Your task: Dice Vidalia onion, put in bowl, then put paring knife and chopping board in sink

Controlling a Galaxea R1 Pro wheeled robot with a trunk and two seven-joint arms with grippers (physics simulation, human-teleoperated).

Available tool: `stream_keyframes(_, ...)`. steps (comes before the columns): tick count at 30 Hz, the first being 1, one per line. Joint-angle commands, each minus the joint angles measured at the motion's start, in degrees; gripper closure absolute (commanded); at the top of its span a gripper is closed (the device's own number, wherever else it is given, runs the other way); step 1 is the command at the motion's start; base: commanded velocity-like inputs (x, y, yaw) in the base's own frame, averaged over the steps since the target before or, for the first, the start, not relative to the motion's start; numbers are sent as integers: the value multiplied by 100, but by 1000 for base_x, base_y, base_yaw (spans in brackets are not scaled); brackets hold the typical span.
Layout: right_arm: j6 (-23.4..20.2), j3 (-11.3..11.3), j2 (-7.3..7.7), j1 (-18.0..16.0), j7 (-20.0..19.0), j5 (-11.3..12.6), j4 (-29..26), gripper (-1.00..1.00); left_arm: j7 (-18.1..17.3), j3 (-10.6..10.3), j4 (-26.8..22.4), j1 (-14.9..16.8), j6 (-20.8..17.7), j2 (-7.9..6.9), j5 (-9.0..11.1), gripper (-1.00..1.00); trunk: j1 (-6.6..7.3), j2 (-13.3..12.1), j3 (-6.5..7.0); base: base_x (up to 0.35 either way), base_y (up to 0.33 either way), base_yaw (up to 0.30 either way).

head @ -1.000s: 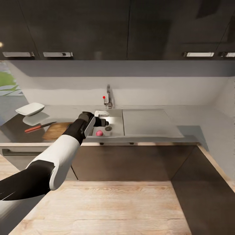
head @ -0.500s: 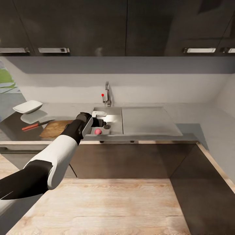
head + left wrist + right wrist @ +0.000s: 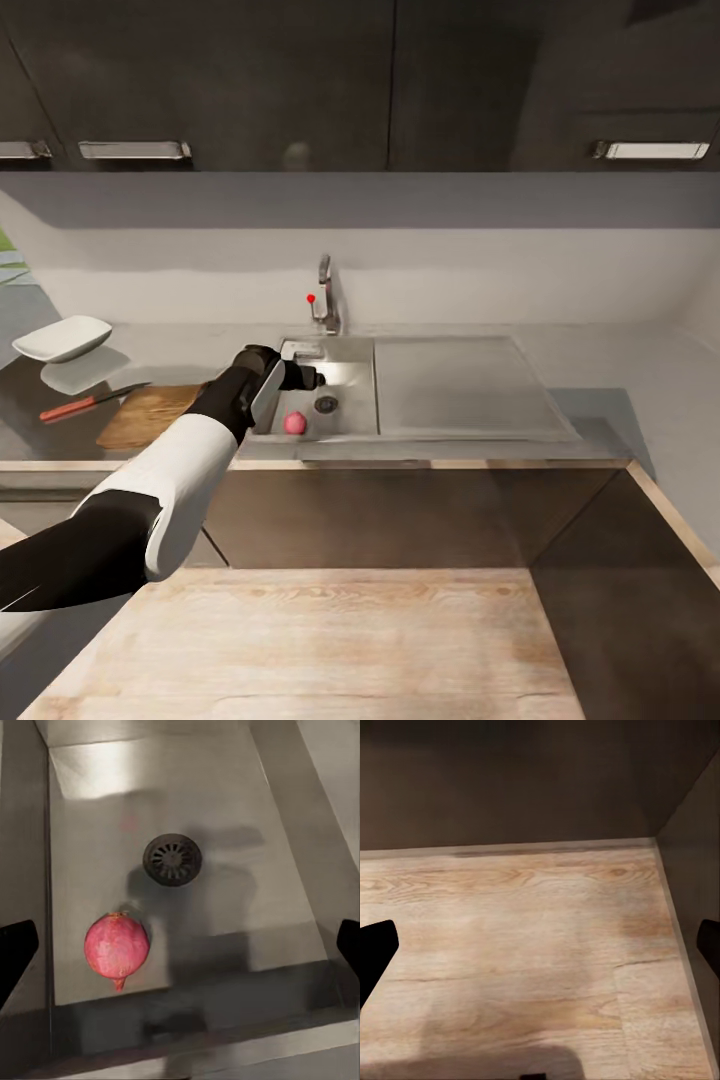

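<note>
A kitchen desk (image 3: 600,360) of smooth grey runs under dark wall cabinets (image 3: 300,80). Set into it is a steel sink (image 3: 350,345) with a flat drainboard (image 3: 460,385) beside it and a chrome tap (image 3: 326,300) bearing a red dot.

The robot's left arm (image 3: 180,470) reaches over the sink, and its left tool (image 3: 312,378) hangs above the basin, released and holding nothing; in the left wrist view its two dark fingertips (image 3: 15,952) stand far apart at the edges. Below it, the reddish-pink Vidalia onion (image 3: 116,947) lies on the basin floor, near the round drain (image 3: 172,859) but apart from it.

To the left of the sink, the wooden chopping board (image 3: 145,415) lies flat on the desk. The paring knife (image 3: 85,402) with its reddish handle lies just beyond the board's far left end, and the white bowl (image 3: 62,338) sits further back.

The right tool (image 3: 540,945) is spread wide above pale wooden floor (image 3: 525,930), grasping nothing.
</note>
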State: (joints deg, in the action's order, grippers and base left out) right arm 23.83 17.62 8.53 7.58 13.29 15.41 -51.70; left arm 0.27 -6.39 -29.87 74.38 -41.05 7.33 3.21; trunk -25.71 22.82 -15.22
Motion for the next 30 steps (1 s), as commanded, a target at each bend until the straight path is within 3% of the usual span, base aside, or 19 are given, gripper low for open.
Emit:
stream_keyframes(1, 16, 31, 9, -2, 35, 42, -8, -100, 8, -20, 3, -4, -26, -5, 30, -100, -7, 10, -9, 344, 0, 0)
stream_keyframes(11, 25, 31, 9, -2, 42, 50, -12, -100, 59, -28, 24, -194, -29, 3, 22, -100, -7, 10, -9, 169, 0, 0)
stream_keyframes(20, 26, 24, 10, -2, 50, 56, -24, -100, 856, -13, 160, -239, -59, 63, 67, -100, -7, 10, -9, 4, 0, 0)
stream_keyframes(30, 26, 23, 9, -2, 51, 59, -25, -100, 920, -11, 256, -240, -69, 85, 108, -100, -7, 10, -10, 0, 0, 0)
